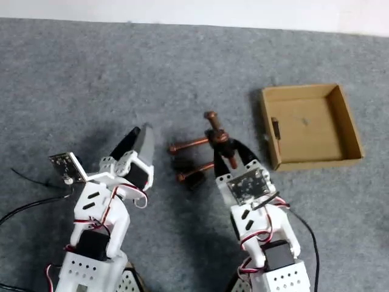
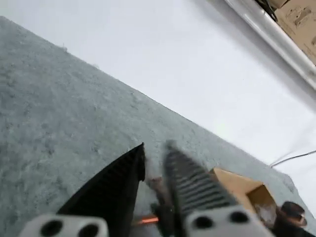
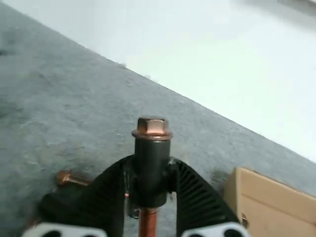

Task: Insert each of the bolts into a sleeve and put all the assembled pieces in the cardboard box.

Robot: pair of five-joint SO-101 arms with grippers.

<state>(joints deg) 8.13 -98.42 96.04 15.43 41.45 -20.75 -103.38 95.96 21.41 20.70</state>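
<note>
My right gripper (image 1: pixel 223 147) is shut on a black sleeve (image 3: pixel 150 168) with a copper bolt (image 3: pixel 152 127) through it, head end pointing away from the arm, just left of the cardboard box (image 1: pixel 310 125). Three loose copper bolts (image 1: pixel 188 145) (image 1: pixel 196 171) lie on the carpet left of and just beyond that gripper, with black sleeves (image 1: pixel 182 163) beside them. A dark piece (image 1: pixel 275 129) lies inside the box against its left wall. My left gripper (image 1: pixel 138 139) hovers left of the bolts, slightly open with nothing between its fingers (image 2: pixel 192 182).
Grey carpet (image 1: pixel 91 79) covers the table, with free room at the far left and back. A white wall runs behind it. Cables trail at the lower left edge (image 1: pixel 24 204). The box (image 2: pixel 237 185) sits beyond the right gripper.
</note>
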